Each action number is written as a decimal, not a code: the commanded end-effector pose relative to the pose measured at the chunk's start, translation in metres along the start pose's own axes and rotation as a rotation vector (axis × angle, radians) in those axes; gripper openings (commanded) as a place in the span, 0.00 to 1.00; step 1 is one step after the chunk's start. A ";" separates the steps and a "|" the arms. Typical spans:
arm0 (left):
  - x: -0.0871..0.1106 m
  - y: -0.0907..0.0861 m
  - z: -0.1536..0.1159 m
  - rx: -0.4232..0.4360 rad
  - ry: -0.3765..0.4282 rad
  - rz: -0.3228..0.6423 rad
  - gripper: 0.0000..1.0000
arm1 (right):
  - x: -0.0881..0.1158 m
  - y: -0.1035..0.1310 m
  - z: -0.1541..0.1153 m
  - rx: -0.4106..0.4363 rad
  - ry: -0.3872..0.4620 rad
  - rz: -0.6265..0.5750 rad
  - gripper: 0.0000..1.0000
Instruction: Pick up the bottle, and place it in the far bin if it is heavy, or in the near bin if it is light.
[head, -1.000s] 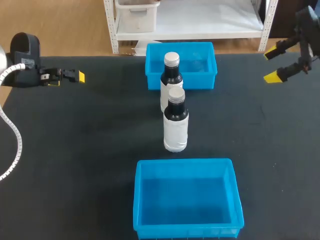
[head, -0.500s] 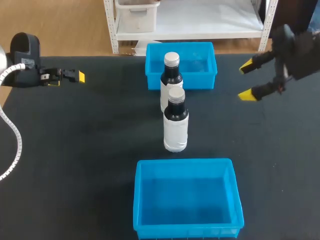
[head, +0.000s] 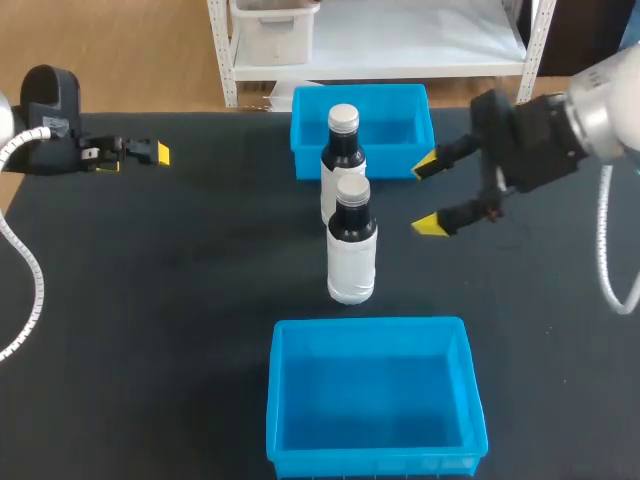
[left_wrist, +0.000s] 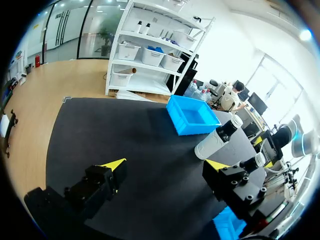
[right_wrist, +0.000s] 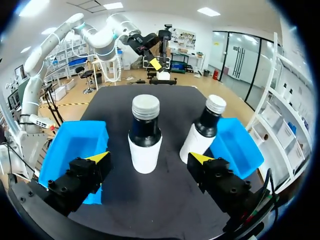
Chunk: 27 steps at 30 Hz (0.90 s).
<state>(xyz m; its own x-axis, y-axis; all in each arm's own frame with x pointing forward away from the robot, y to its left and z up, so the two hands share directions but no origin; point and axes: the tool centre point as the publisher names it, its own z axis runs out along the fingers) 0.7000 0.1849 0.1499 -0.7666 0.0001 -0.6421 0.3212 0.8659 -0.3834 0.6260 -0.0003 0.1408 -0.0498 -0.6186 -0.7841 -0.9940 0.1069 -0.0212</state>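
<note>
Bottles: two dark bottles with white labels stand upright mid-tabletop (head: 180, 300), one behind the other on the line from near edge to far edge. The front bottle (head: 351, 250) is on the near-edge side. The back bottle (head: 342, 150) stands just in front of the far bin. The right wrist view shows a gap between them.
Bins: the far bin (head: 426, 120) sits at the middle of the far edge and the near bin (head: 275, 400) at the middle of the near edge. Nothing shows in either.
Right pincer (head: 429, 195): open, with its yellow tips well apart. It hangs on the right-edge side of the bottles and touches neither.
Left pincer (head: 150, 153): open and holding nothing, toward the far-left corner, well apart from both bottles.
Key relation: the front bottle lies toward the left edge from the right pincer. In the right wrist view it is straight ahead, centred between the spread fingers. Its long axis is vertical, and the fingers are spread along the near-to-far line, so they would close on its near and far sides.
Nearer arm: the right, by a wide margin.
Step, as judged: lining up for a side grasp. No bottle is lifted, so the weight and the choice of bin are still undecided.
Risk, as judged: the far finger must slip into the gap between the bottles and could knock the back bottle.
</note>
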 end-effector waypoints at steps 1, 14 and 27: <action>0.000 0.000 0.000 0.000 0.000 0.000 1.00 | -0.005 -0.007 0.021 -0.046 -0.016 -0.005 1.00; 0.000 0.000 0.000 0.000 0.000 0.000 1.00 | -0.025 0.013 0.048 -0.104 -0.040 -0.019 1.00; 0.000 0.000 0.000 0.000 0.000 0.000 1.00 | -0.033 0.015 0.071 -0.123 -0.067 0.002 1.00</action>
<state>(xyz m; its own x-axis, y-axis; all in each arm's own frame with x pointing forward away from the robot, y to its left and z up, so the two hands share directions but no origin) 0.7000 0.1849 0.1499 -0.7666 0.0001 -0.6421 0.3212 0.8659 -0.3834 0.6153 0.0728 0.1262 -0.0505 -0.5701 -0.8200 -0.9986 0.0138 0.0519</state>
